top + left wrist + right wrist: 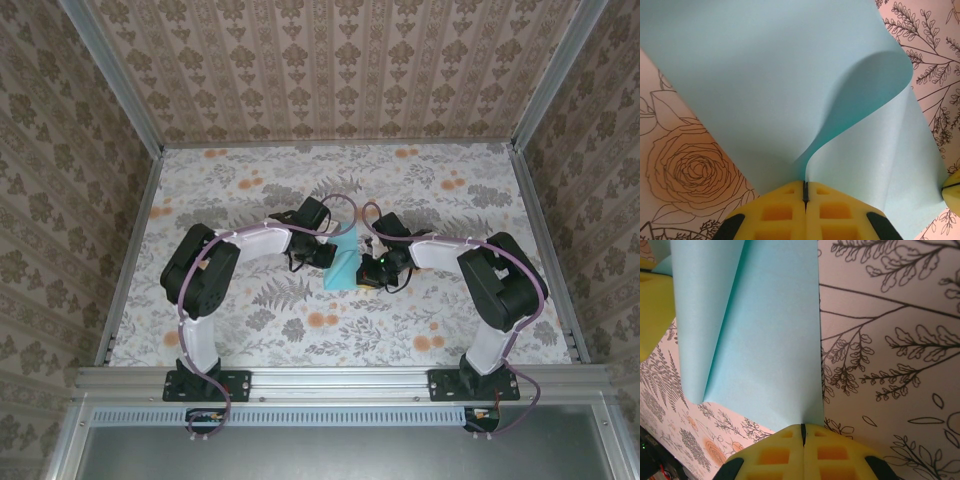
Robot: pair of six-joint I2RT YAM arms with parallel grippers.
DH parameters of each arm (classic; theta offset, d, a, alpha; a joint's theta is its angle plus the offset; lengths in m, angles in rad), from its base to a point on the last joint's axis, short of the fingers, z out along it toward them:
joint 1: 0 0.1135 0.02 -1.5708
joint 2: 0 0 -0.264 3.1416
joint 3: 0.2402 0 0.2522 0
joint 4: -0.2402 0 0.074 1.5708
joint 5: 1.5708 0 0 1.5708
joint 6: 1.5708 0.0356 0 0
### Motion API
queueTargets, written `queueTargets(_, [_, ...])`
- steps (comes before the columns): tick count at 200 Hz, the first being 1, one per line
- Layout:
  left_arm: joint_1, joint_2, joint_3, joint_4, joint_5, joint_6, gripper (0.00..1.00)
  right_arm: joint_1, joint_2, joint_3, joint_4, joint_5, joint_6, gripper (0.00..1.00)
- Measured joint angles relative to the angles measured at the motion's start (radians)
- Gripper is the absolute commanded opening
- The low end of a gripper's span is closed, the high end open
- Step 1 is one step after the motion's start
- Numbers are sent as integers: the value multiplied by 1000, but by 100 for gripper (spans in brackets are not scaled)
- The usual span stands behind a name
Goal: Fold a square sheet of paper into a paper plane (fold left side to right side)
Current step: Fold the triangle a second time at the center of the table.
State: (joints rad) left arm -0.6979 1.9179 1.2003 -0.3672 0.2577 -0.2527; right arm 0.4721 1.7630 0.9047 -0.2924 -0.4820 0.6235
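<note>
**Both pincers clenched on the paper**

Your left gripper [805, 189] and right gripper [802, 430] each pinch the square sheet of paper [765, 75], its nipped edges hidden between waffled yellow pads [790, 210]. Thin, matte and light blue, it curls upward mid-table [250, 330], partly covered by the wrists overhead.

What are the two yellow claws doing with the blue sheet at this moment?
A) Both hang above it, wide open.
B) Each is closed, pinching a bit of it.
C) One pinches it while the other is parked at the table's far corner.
B: the blue sheet runs into the closed seam of the left gripper, and its corner does the same at the right gripper.
</note>
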Motion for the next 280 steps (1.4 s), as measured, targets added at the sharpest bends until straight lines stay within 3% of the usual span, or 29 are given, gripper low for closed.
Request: queueTargets(280, [0,-17,4,-5,-20,30,4,0,8,13,-16,-1,0,4])
